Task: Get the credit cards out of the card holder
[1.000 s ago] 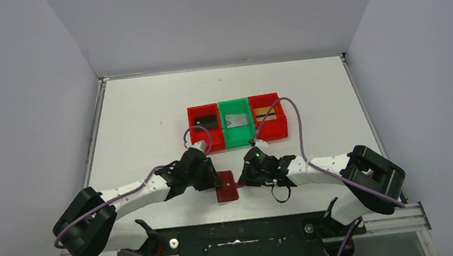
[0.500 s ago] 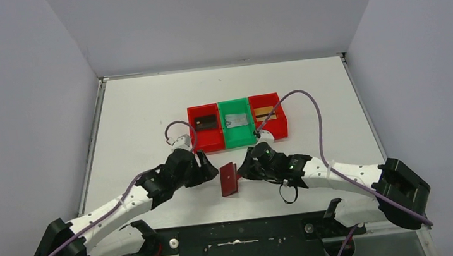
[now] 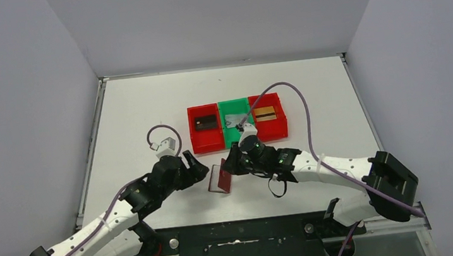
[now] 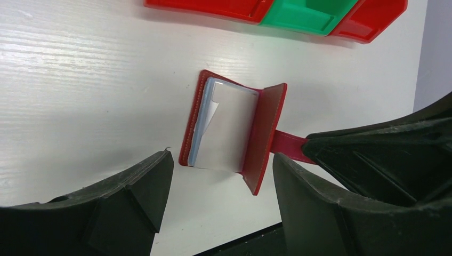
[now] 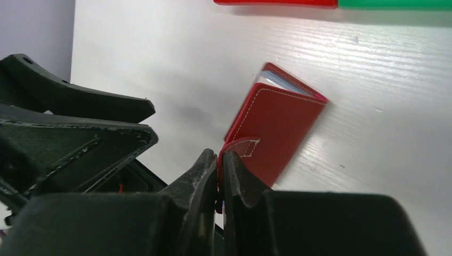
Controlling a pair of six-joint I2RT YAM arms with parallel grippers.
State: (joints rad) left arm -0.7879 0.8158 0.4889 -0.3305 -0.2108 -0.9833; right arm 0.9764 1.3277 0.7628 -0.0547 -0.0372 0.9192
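- Pinching the tab [image 4: 288,145] of the holder [image 4: 266,133], the right gripper [image 5: 220,160] had tipped it up, 6 o'clock of the bins [image 3: 208,146].
- Left gripper [image 3: 200,171] had released, wide and empty; sleeves [image 4: 226,128] seemed emptied.

A robotics lab test cell: a white table [image 3: 134,118] boxed in by bare pale walls [image 3: 17,93]; two cabled robot arms [image 3: 106,220] bolted to a metal rail [image 3: 241,236] at its near edge; coloured plastic sorting bins [image 3: 208,144] set out.
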